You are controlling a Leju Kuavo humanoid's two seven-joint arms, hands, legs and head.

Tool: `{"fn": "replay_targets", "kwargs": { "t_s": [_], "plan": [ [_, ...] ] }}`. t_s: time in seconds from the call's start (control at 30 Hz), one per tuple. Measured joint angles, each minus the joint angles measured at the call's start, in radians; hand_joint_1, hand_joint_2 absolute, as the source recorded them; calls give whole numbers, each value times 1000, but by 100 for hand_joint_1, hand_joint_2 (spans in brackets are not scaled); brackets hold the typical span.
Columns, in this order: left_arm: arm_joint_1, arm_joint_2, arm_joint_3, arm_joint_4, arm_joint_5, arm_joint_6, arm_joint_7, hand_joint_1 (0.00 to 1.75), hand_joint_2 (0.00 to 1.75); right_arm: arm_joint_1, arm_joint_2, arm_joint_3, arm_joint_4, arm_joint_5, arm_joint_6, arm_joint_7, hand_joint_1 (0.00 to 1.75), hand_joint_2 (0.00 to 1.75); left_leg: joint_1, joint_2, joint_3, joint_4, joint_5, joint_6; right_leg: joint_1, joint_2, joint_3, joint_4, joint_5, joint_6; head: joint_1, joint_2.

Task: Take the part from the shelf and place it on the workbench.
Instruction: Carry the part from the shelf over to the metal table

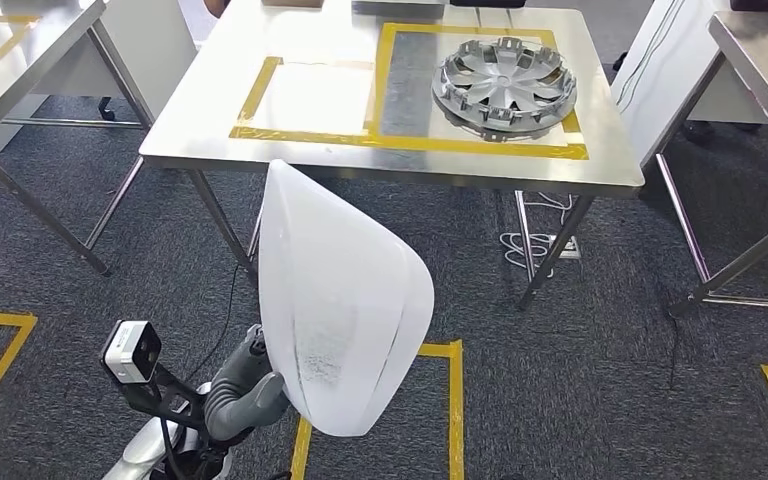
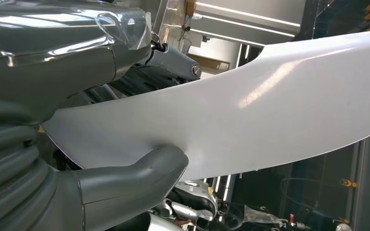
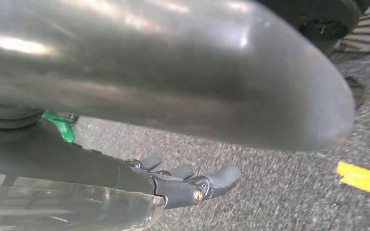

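So at this point we had the part, a big white curved shell panel (image 1: 345,300), off the shelf and in transit. Our left hand (image 1: 245,395) gripped it by its lower edge, holding it up in front of us. In the left wrist view the thick grey thumb (image 2: 144,175) pressed against one face of the panel (image 2: 250,120) with the darker fingers (image 2: 173,60) behind the other face, so it was pinched through its thickness rather than cradled.

Our right hand (image 3: 188,185) hung down by the carpet (image 3: 279,192) with nothing in it, fingers loosely apart and a bit curled.

The workbench (image 1: 210,110) sat ahead of us, well apart from the panel. Yellow tape marked out two boxes on top. The right one already had a silver wheel cover lying in it, while the left taped box (image 1: 310,95) was bare, so that looked like our drop spot.

We'd say the carry step was in hand, with the placing not yet done. The next move would call for closing in on the bench, then lifting the panel over the near edge and setting it down flat in the left box. Being tall and held by one edge, it could easily swing or catch the table lip.
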Motion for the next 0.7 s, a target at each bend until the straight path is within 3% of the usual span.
{"fn": "replay_targets", "kwargs": {
  "t_s": [0.07, 0.17, 0.2, 0.23, 0.27, 0.33, 0.37, 0.43, 0.5, 0.53, 0.6, 0.63, 0.7],
  "plan": [
    [-1, -1, 0, 0, 0, 0, -1, 175, 175, -1, 0, -1, 0, 0, 0, 0, 0, 0, 3, -6, 32, -12, -5, 13, -1, 1, -22, 51, -12, 2, 3, 0],
    [0, -4, -2, 0, 0, 0, -1, 175, 175, 0, -3, -2, 0, -3, 0, -2, 0, 0, -1, -12, 59, -14, -24, 21, -2, 6, -142, 227, -62, -12, 8, 0],
    [2, -4, -3, 1, 0, 0, -1, 175, 175, 4, -4, -2, 0, -4, 0, -2, 0, 0, -3, -16, 68, -14, -33, 21, -2, 7, -176, 264, -70, -9, 7, 0],
    [4, -4, -4, 1, 0, 0, -1, 175, 175, 8, -6, -2, 0, -5, 0, -3, 0, 0, -3, -20, 81, -14, -43, 20, -2, 7, -193, 266, -66, -1, 8, 0],
    [4, -4, -4, 1, 0, 0, -1, 175, 175, 11, -7, -2, 0, -5, 0, -3, 0, 0, -3, -23, 96, -14, -54, 17, -3, 7, -191, 229, -47, 11, 8, 0],
    [5, -4, -4, 1, 0, 0, -1, 175, 175, 14, -9, -2, 0, -6, 0, -4, 0, 0, -2, -26, 129, -13, -84, 9, -5, 6, -149, 92, 29, 34, 8, 0],
    [5, -4, -4, 2, 0, 0, -1, 175, 175, 13, -10, -2, 0, -6, 0, -5, 0, 0, -3, -27, 143, -13, -98, 3, -3, 5, -131, 39, 55, 32, 7, 0],
    [4, -4, -4, 2, 0, 0, -1, 175, 175, 12, -10, -2, 0, -6, 0, -6, 0, 0, -3, -26, 157, -12, -120, -8, 4, 5, -110, 6, 75, 6, 4, 0],
    [2, -4, -4, 2, 0, -1, -1, 175, 175, 10, -10, -2, 0, -6, 0, -6, 0, 0, -2, -25, 158, 6, -121, -17, 5, 9, -96, 5, 59, -21, 3, 0],
    [2, -4, -3, 1, 0, -1, -1, 175, 175, 10, -10, -3, 0, -6, 0, -6, 0, 0, -1, -23, 146, 40, -108, -22, 2, 11, -85, 2, 51, -29, 3, 0],
    [0, -3, -2, 0, 0, -2, -1, 175, 175, 9, -10, -3, 0, -6, 0, -6, 0, 0, 4, -18, 69, 164, -83, -33, -5, 13, -57, -4, 34, -40, 2, 0],
    [0, -3, -2, 0, 0, -3, -1, 175, 175, 9, -11, -3, 0, -6, 0, -6, 0, 0, 8, -16, 17, 234, -90, -39, -5, 13, -44, -7, 22, -43, 1, 0],
    [2, -2, -2, 0, 0, -3, -1, 175, 175, 12, -11, -3, 0, -6, 0, -6, 0, 0, 18, -12, -76, 319, -157, -51, -6, 16, -15, -10, -3, -43, 1, 0]
  ]
}}
